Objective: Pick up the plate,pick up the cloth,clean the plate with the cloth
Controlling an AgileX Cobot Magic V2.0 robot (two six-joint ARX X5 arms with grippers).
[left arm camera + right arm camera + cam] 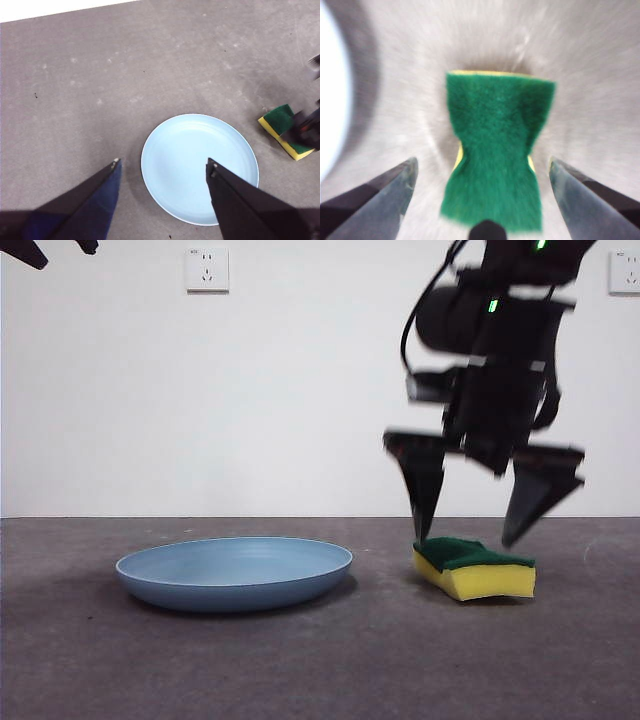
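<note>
Soft, light yellow foam sponge with green scouring face [474, 566] lay between my right gripper's [470, 530] spread jaws, best pinched across its wavy sides.

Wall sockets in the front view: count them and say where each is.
2. One wall socket is above the plate; the second socket is cut off at the picture's right edge, beside the right tool's arm, which could hide more.

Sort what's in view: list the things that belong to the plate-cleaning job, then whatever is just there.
Belongs to the job:
- wide, shallow light-blue round plate, flat on the table
- yellow foam sponge with a dark green scouring face, green side up
- right tool, open, straddling the sponge
- left tool, partly open, high up to the left of the plate

Just there:
- grey table
- white wall sockets
</note>
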